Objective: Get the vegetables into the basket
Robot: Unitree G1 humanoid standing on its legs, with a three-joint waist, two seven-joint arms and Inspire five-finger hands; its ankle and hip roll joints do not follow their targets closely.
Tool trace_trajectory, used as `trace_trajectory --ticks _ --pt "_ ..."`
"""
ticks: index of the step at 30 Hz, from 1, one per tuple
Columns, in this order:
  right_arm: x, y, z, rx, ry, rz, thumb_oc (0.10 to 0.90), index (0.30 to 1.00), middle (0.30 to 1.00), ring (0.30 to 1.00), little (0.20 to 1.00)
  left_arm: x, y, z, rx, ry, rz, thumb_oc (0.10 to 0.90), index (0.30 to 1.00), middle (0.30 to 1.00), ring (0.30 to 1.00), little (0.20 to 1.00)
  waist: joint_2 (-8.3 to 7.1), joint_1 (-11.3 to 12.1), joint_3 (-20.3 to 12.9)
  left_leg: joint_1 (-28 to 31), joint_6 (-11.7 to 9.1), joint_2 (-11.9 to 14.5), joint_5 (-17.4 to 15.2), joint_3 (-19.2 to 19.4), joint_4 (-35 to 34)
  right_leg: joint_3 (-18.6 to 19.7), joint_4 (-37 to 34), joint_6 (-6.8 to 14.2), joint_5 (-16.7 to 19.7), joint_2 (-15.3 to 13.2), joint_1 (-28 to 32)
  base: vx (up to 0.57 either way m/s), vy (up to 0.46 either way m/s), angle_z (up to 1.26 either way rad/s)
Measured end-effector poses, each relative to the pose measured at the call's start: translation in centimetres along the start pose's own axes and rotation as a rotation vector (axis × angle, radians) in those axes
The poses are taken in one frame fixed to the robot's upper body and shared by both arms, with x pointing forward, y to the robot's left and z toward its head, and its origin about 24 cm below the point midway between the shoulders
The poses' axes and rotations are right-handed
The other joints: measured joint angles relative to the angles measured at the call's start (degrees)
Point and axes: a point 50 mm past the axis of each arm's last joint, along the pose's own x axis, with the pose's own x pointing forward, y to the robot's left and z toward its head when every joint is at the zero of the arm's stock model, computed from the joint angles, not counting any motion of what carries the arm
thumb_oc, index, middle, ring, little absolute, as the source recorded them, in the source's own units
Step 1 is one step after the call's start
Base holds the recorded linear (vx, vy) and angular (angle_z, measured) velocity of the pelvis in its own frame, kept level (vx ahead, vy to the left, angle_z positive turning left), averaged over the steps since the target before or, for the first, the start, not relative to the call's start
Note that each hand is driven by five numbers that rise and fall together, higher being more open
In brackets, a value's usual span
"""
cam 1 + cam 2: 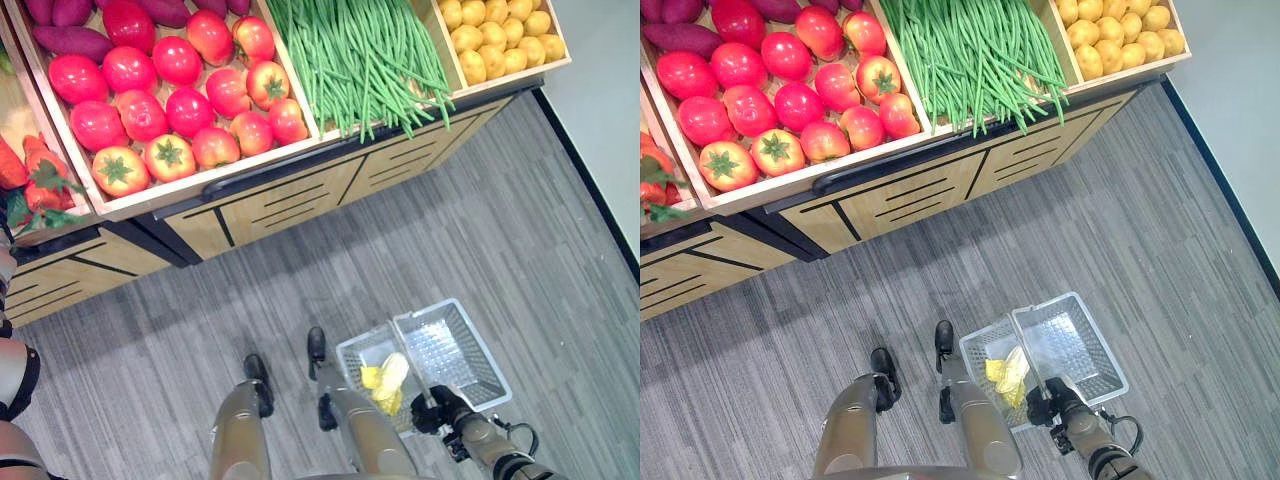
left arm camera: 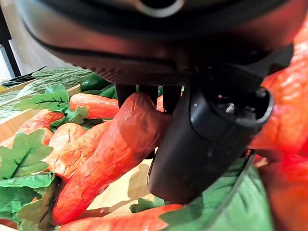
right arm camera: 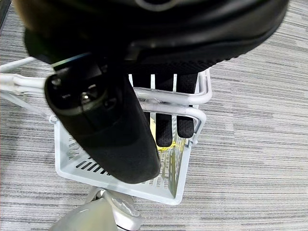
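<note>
In the left wrist view my left hand reaches into a bin of orange carrots with green leaves. Its thumb and fingers are curled round one carrot, which lies among the others. The carrot bin sits at the far left of the stand. My right hand hangs low at my right side, its fingers hooked round the wire handle of a white mesh basket. A yellow vegetable lies inside the basket.
The wooden stand holds red tomatoes, green beans, yellow round produce and purple sweet potatoes. Dark green vegetables lie behind the carrots. Grey plank floor stretches between stand and basket.
</note>
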Motion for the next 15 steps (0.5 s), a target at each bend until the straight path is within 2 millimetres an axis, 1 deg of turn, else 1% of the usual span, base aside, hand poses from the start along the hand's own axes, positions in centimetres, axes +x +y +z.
trace_trajectory --ticks 7,11,13,15 --pt "0.0 0.0 -0.1 -0.009 0.003 0.004 0.4 0.3 0.3 0.3 0.3 0.0 0.7 1.2 -0.016 -0.06 0.037 0.4 0.3 0.3 0.3 0.3 0.08 0.2 0.1 1.9 -0.2 -0.5 0.7 -0.5 -1.4 -0.4 -0.2 -0.2 -0.1 -0.1 1.7 -0.01 -0.003 0.04" --pt "0.0 0.1 -0.1 -0.013 0.004 0.007 0.4 0.3 0.3 0.3 0.3 0.1 1.6 1.9 -0.025 -0.101 0.074 0.4 0.3 0.3 0.3 0.3 0.11 0.3 0.1 2.9 -0.3 -0.5 0.8 -0.5 -1.7 -0.5 -0.2 -0.4 -0.4 -0.1 2.6 0.0 0.0 0.0" --pt "0.0 0.1 -0.4 -0.017 0.016 0.008 0.4 0.3 0.3 0.3 0.3 0.2 2.7 1.6 -0.023 -0.106 0.115 0.4 0.3 0.3 0.3 0.3 0.14 0.3 0.1 3.1 -0.4 -0.5 1.0 -0.6 -2.0 -0.6 -0.2 -0.4 -0.4 -0.1 2.7 -0.01 0.016 0.01" --pt "0.0 0.1 -0.5 -0.017 0.022 0.011 0.4 0.3 0.3 0.3 0.3 0.4 3.5 1.4 0.017 -0.108 0.134 0.4 0.3 0.3 0.3 0.3 0.17 0.3 0.1 3.4 -0.4 -0.7 1.1 -0.9 -2.2 -0.8 -0.2 -0.5 -0.3 -0.1 3.0 -0.01 0.019 0.05"
